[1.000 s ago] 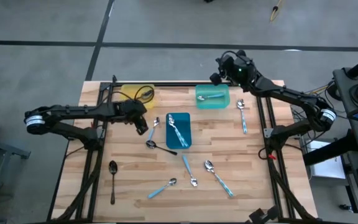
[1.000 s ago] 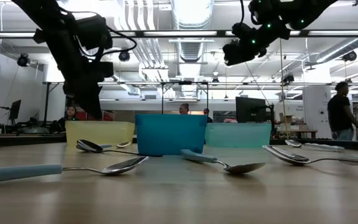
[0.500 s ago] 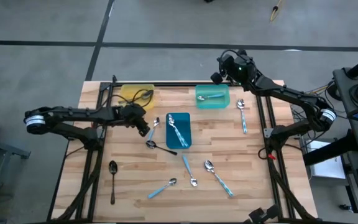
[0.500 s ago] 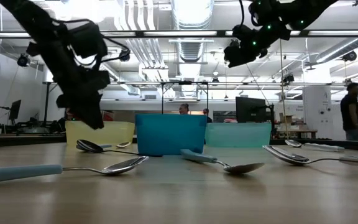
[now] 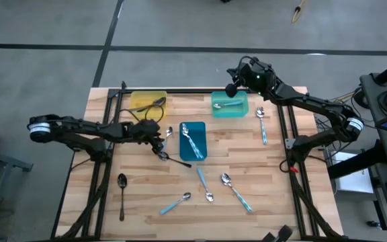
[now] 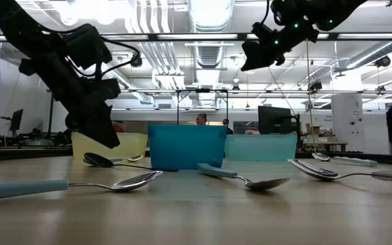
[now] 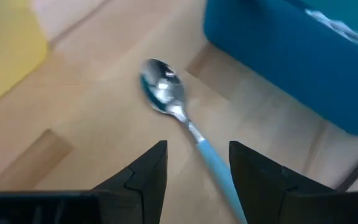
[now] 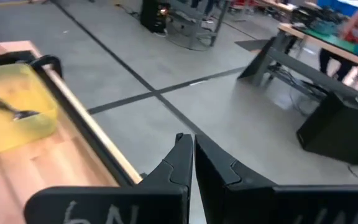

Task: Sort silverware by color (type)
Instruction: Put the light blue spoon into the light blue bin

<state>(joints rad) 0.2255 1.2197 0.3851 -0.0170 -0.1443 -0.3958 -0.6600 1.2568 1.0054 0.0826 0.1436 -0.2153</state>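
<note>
Left arm stretched low across table, left gripper (image 5: 158,144) tilted down, fingers (image 7: 143,172) spread; right arm raised at far edge, right gripper (image 5: 231,88) fingers pressed together.

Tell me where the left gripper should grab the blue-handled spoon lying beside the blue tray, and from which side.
Probably the light blue handle, just behind the bowl of the blue-handled spoon, coming straight down from above. The spoon lies flat on the table, clear of the blue tray, and its thin handle already runs between the open fingers of the left gripper, so they can close across it.
</note>
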